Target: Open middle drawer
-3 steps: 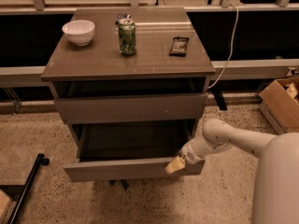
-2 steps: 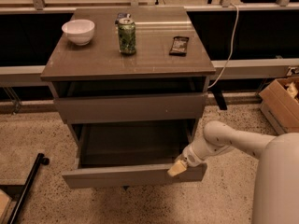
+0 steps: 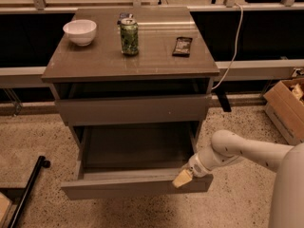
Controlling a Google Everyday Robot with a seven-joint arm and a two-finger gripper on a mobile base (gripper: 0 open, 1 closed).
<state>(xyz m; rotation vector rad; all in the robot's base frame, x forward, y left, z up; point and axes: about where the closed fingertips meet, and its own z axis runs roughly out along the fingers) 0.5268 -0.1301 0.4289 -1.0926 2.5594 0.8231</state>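
1. The grey-brown cabinet (image 3: 95,63) stands on a speckled floor in front of a low dark wall, with its flat top facing the camera.
2. The robot's white arm (image 3: 247,148) comes in from the lower right and reaches left towards the front of the cabinet.
3. The middle drawer (image 3: 123,189) is the lower of the two fronts in view. It stands well open, its long plain panel is far forward of the cabinet body, and its tray looks bare and dark.
4. The upper drawer front (image 3: 133,109) sits just above it, nearly flush with the cabinet, with a dark gap between it and the cabinet top.
5. A cardboard box (image 3: 285,106) lies on the floor at the right edge, well apart from the cabinet.
6. A white bowl (image 3: 80,31) sits upright at the back left of the top.
7. A green can (image 3: 128,37) stands upright near the middle of the top.
8. A dark flat packet (image 3: 182,46) lies to the right of the can, apart from it.
9. The gripper (image 3: 183,178), pale yellow at its tip, is at the top edge of the middle drawer's panel near its right end. I cannot tell whether it grasps the panel or only touches it.
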